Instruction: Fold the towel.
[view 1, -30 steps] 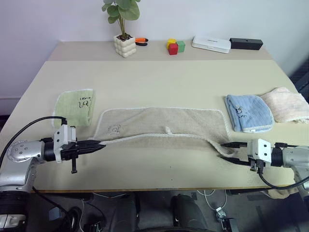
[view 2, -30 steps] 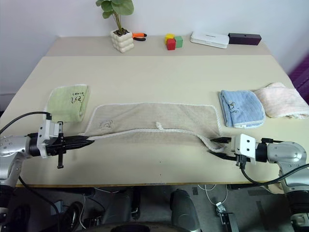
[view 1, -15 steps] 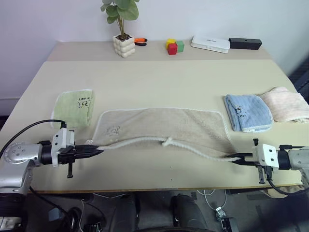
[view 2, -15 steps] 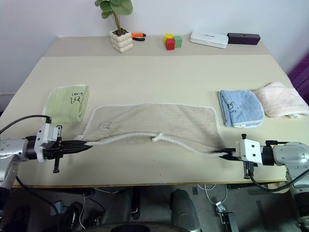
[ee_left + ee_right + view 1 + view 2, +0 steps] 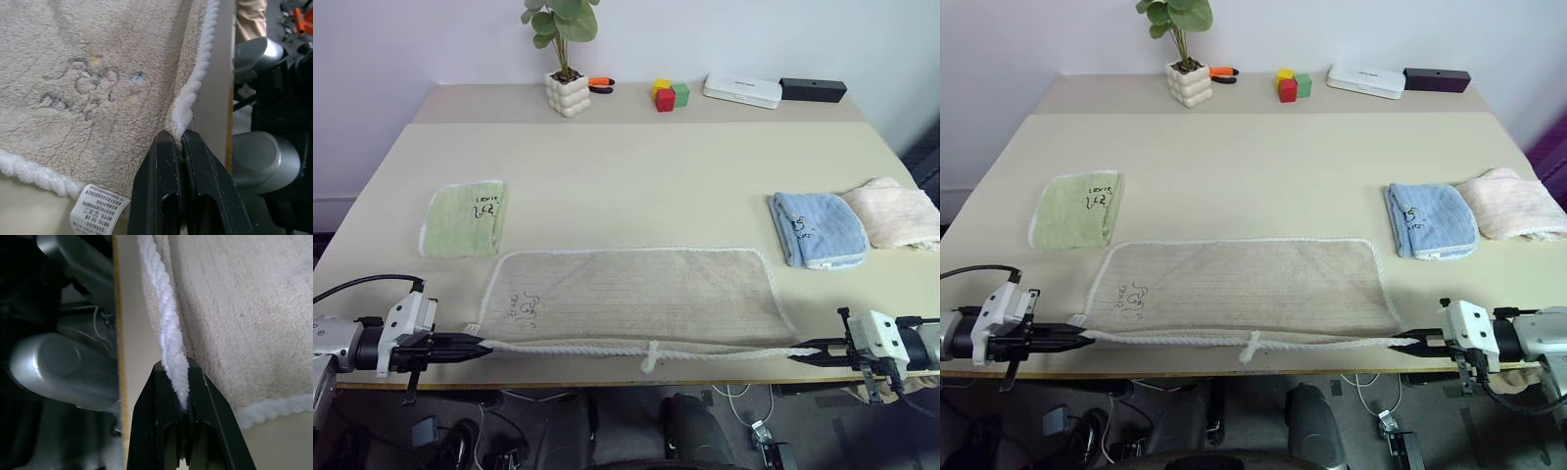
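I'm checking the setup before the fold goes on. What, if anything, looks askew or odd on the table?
Nothing is spilled or damaged. The large beige terry towel lies flat but slightly skewed, its white-corded near edge pulled taut along the table's front edge between the shut left gripper and right gripper.

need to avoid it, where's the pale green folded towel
The pale green folded terry towel lies on the table's left side, just beyond the far left corner of the large beige-brown terry towel.

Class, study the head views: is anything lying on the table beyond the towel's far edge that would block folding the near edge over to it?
Nothing visible. Both claws grip the towel by its near edge; beyond its far edge the table is bare.
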Robot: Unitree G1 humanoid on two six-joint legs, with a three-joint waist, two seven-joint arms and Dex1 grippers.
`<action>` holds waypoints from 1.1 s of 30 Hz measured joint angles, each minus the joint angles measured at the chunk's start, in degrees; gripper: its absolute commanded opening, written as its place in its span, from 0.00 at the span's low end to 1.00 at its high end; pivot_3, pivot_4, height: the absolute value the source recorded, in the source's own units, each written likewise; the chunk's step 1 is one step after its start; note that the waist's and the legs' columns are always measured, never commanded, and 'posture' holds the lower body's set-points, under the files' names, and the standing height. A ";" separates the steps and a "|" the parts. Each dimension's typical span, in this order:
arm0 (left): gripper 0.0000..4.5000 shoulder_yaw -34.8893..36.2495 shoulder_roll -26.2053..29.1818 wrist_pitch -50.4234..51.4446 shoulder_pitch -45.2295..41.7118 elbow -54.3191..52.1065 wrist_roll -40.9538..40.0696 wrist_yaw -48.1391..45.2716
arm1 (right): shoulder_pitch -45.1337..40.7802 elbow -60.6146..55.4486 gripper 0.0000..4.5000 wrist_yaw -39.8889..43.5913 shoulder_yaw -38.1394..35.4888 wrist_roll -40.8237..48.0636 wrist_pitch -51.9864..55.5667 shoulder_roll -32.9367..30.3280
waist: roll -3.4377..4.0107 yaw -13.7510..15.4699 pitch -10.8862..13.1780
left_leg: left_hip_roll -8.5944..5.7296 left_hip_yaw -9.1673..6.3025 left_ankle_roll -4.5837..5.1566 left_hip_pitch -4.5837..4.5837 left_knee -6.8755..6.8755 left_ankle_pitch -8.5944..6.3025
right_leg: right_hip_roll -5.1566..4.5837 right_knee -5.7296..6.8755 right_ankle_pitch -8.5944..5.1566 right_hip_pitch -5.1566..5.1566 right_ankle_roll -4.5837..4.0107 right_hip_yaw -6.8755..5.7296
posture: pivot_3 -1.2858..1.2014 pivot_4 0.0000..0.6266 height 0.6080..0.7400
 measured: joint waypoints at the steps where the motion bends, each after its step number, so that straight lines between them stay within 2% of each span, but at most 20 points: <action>1: 0.00 0.00 -0.11 0.00 -0.20 0.07 0.01 0.35 | -0.11 -0.33 0.01 -0.18 -0.03 0.24 0.83 0.00 | 0.00 -0.02 0.00 | 0.00 0.00 0.00 0.00 0.00 0.00 | 0.00 0.00 0.00 0.00 0.00 0.00 | 0.52 0.24 1.00; 7: 0.00 -0.07 -2.97 -1.35 -9.63 4.30 0.73 4.83 | -7.12 0.20 0.01 -3.67 -0.19 -0.66 2.44 0.61 | -0.01 0.11 -0.01 | -0.01 0.00 0.00 0.00 0.03 0.00 | 0.01 0.01 0.04 0.01 0.07 -0.01 | 0.52 0.24 1.00; 12: 0.00 -1.85 -5.52 -4.92 -17.29 10.30 3.47 7.34 | -14.90 5.28 0.01 -6.98 0.88 -3.47 2.28 3.51 | -0.01 0.08 -0.02 | -0.03 0.02 0.00 0.00 0.02 0.00 | 0.04 0.03 0.11 0.00 0.20 0.00 | 0.52 0.24 1.00; 19: 0.00 -4.27 -8.28 -12.24 -27.33 23.31 9.13 10.94 | -23.58 13.20 0.01 -10.39 3.69 -8.06 0.44 7.53 | -0.01 0.06 -0.02 | -0.03 0.04 0.00 -0.01 0.04 0.01 | 0.05 0.04 0.12 0.00 0.21 -0.01 | 0.52 0.24 1.00; 24: 0.00 -5.93 -9.92 -17.93 -31.01 30.17 12.80 13.96 | -27.81 17.62 0.01 -12.76 4.62 -9.99 -1.02 9.34 | -0.01 0.10 -0.02 | -0.03 0.04 0.00 -0.02 0.04 0.01 | 0.05 0.05 0.12 -0.01 0.22 -0.01 | 0.52 0.24 1.00; 33: 0.00 -7.84 -12.38 -22.64 -33.57 36.03 15.60 17.67 | -29.04 23.13 0.01 -14.54 5.52 -12.98 -4.11 11.12 | -0.01 0.01 -0.02 | -0.03 0.05 0.00 -0.02 0.05 0.01 | 0.05 0.06 0.13 0.00 0.23 0.00 | 0.52 0.24 1.00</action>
